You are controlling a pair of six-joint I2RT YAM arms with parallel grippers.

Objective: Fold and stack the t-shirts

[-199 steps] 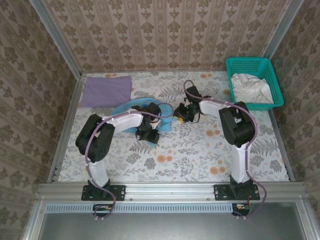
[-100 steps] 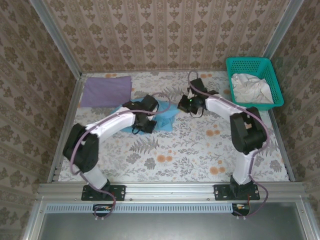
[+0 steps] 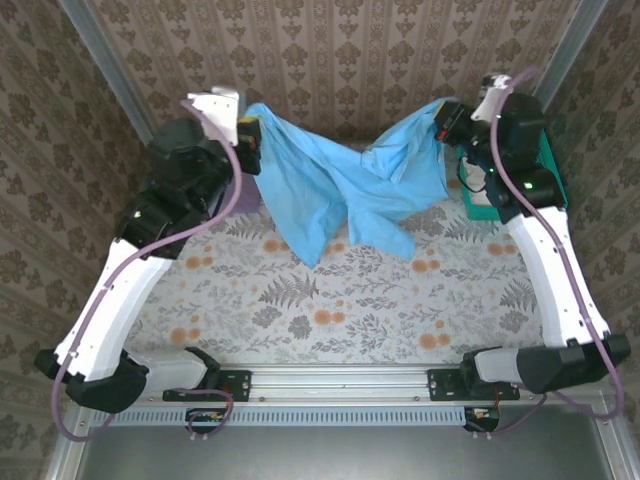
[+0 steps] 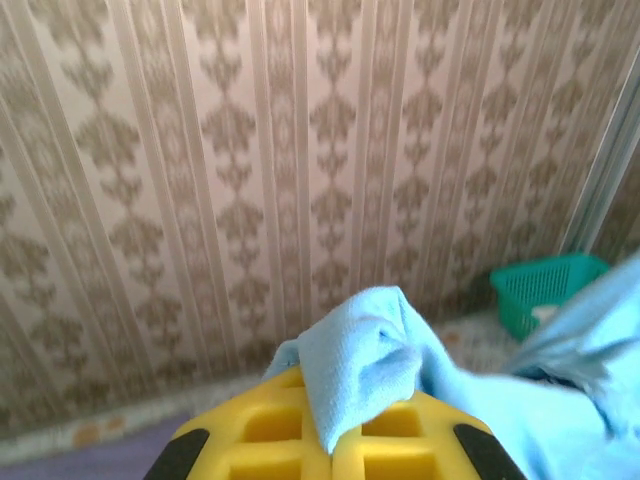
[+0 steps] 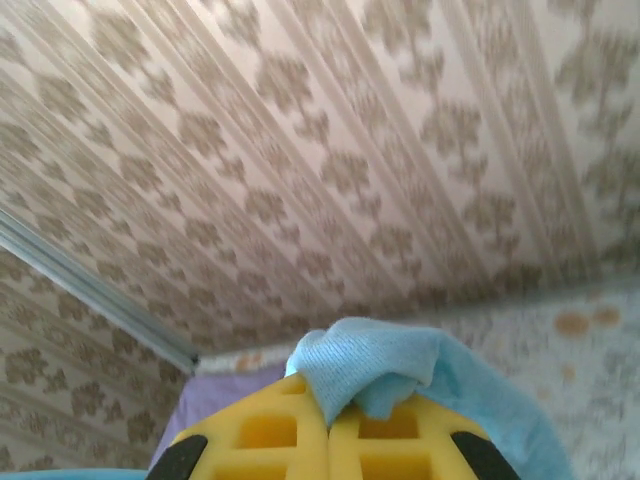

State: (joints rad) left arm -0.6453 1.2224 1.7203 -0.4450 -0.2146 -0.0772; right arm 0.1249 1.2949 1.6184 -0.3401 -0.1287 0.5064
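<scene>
The sky-blue t-shirt point(image 3: 340, 185) hangs in the air, stretched between my two raised grippers, and its lower folds dangle toward the floral table point(image 3: 330, 300). My left gripper point(image 3: 250, 145) is shut on one bunched corner point(image 4: 370, 360), which pokes out between the yellow jaws point(image 4: 332, 430). My right gripper point(image 3: 448, 122) is shut on the other corner point(image 5: 370, 365), its jaws point(image 5: 328, 420) pressed together around the cloth. The lavender t-shirt point(image 5: 215, 400) lies flat at the table's back left, mostly hidden behind the left arm in the top view.
A teal mesh basket point(image 3: 548, 160) stands at the back right, partly behind the right arm, and shows too in the left wrist view point(image 4: 545, 285). Patterned walls enclose the table on three sides.
Both grippers closed on the blue t-shirt down on the table. They then rose and spread apart, lifting it off the surface. The lavender t-shirt has not moved.
</scene>
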